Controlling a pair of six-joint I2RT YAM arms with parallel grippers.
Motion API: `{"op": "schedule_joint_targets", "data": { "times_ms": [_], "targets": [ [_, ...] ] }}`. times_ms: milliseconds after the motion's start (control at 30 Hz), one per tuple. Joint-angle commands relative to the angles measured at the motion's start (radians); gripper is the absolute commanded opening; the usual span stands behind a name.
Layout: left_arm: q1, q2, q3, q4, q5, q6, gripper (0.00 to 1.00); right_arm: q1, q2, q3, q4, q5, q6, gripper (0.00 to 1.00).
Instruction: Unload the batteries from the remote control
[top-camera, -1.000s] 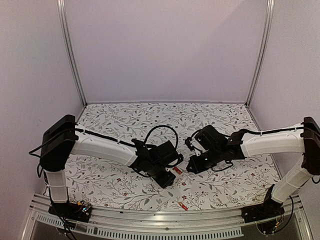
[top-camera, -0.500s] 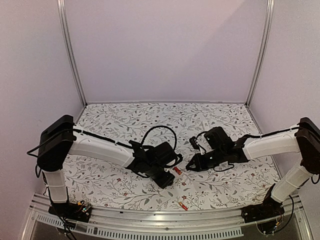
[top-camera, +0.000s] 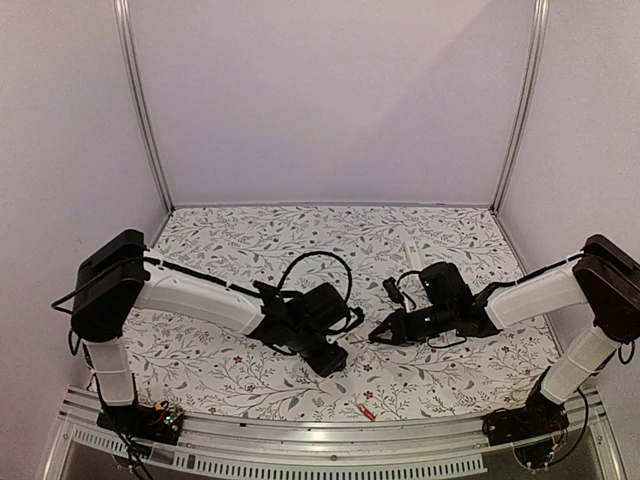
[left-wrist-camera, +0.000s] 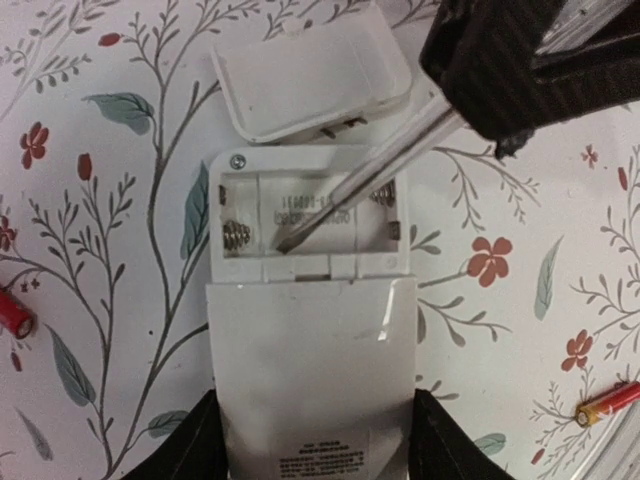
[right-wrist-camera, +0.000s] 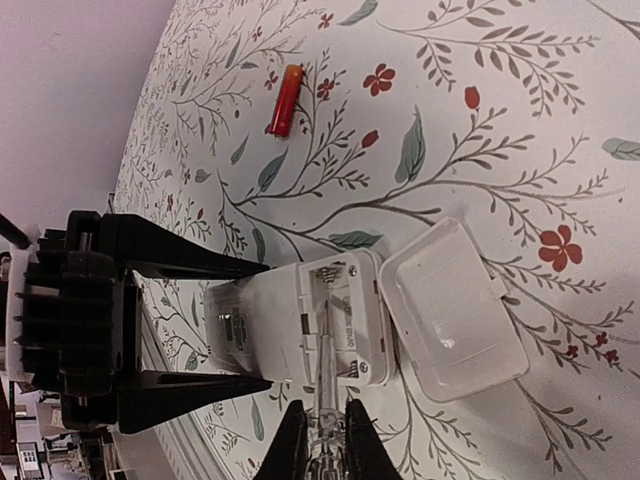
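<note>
Lowered, right fingers (right-wrist-camera: 293, 445) pinch a screwdriver (left-wrist-camera: 350, 200) inside the remote (left-wrist-camera: 310, 370); left fingers (left-wrist-camera: 185, 455) clasp it; batteries (left-wrist-camera: 608, 403) lie aside.

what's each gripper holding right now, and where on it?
Left gripper: the white remote, jaws across its long sides below the open battery bay. Right gripper: a screwdriver, by its back end.

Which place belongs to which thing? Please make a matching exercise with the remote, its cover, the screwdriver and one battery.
Things:
1 remote
2 cover
3 screwdriver
4 battery

Places:
A in the right hand, tip in the empty compartment
B alone on the table, apart from the remote
C in the left hand
D on the table at the remote's open end

Pairs: 1-C; 2-D; 3-A; 4-B
</note>
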Motion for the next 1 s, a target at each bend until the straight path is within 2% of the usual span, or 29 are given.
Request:
{"op": "schedule_joint_targets", "data": {
  "times_ms": [0, 67, 167, 300, 400, 533, 667, 767, 867, 967],
  "targets": [
    [0.059, 0.034, -0.07, -0.042, -0.05, 0.025, 0.23, 0.003, -0.031, -0.022, 0.047, -0.067, 0.022, 0.0],
    [0.065, 0.011, -0.08, -0.027, -0.04, 0.031, 0.28, 0.003, -0.056, -0.021, 0.037, -0.067, 0.022, 0.0],
    [0.072, -0.041, -0.088, -0.01, -0.04, 0.028, 0.42, 0.003, -0.128, -0.002, -0.033, -0.026, 0.011, 0.0],
    [0.098, -0.126, -0.084, 0.002, -0.022, 0.019, 0.72, -0.005, -0.255, 0.03, -0.194, 0.109, -0.029, 0.0],
    [0.121, -0.206, -0.071, -0.005, 0.002, 0.019, 0.84, -0.01, -0.346, 0.054, -0.318, 0.24, -0.05, 0.0],
    [0.162, -0.299, -0.049, -0.038, 0.034, 0.03, 0.88, -0.015, -0.434, 0.046, -0.393, 0.387, -0.059, 0.0],
    [0.234, -0.393, -0.013, -0.099, 0.05, 0.045, 0.9, -0.02, -0.495, -0.007, -0.382, 0.447, -0.029, 0.0],
    [0.343, -0.47, -0.006, -0.115, 0.099, 0.055, 0.94, -0.021, -0.516, -0.077, -0.329, 0.451, 0.006, 0.0],
    [0.507, -0.528, -0.002, -0.121, 0.178, 0.065, 0.94, -0.022, -0.514, -0.136, -0.269, 0.439, 0.048, 0.0],
    [0.632, -0.573, -0.006, -0.11, 0.181, 0.086, 0.94, -0.022, -0.5, -0.183, -0.201, 0.431, 0.083, 0.0]
  ]
}}
